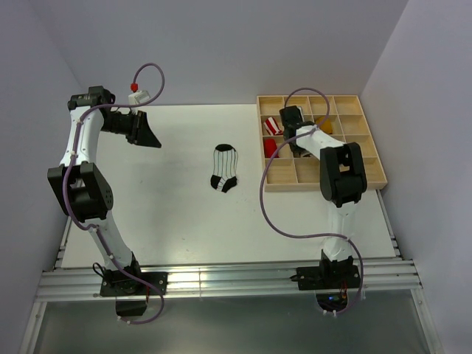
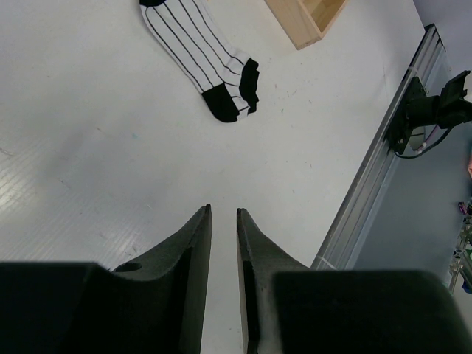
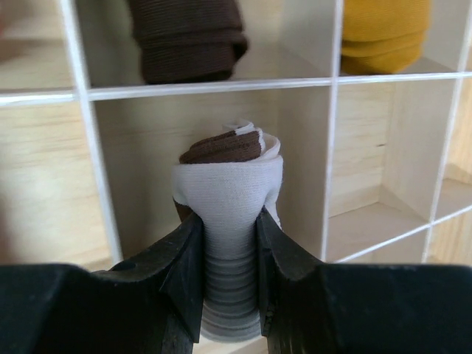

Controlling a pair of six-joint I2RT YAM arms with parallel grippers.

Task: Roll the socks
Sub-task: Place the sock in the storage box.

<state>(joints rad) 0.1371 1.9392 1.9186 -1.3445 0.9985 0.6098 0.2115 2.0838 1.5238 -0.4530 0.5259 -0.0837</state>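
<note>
Presently the right pincer is closed on the cream sock, which is wound into a tight roll with its brown part showing at the far end. The two black fingers press its ribbed sides from left and right. The roll sits at a cell of the wooden tray, next to the cell that holds a dark brown bundle. A mustard bundle lies one cell to the right of the brown one. Whether the roll touches the cell floor cannot be told. From above, the right pincer reaches into the left half of the tray, close to a red bundle.

The striped sock lies flat and unrolled on the white desk, near the middle, between the two arms and just left of the tray. Its black toe end points toward the arm bases.

The left pincer hangs over the far left part of the desk, well apart from that sock. In its own camera the left pincer shows its fingers parted by a narrow gap with nothing between them. The striped sock lies beyond the tips.
</note>
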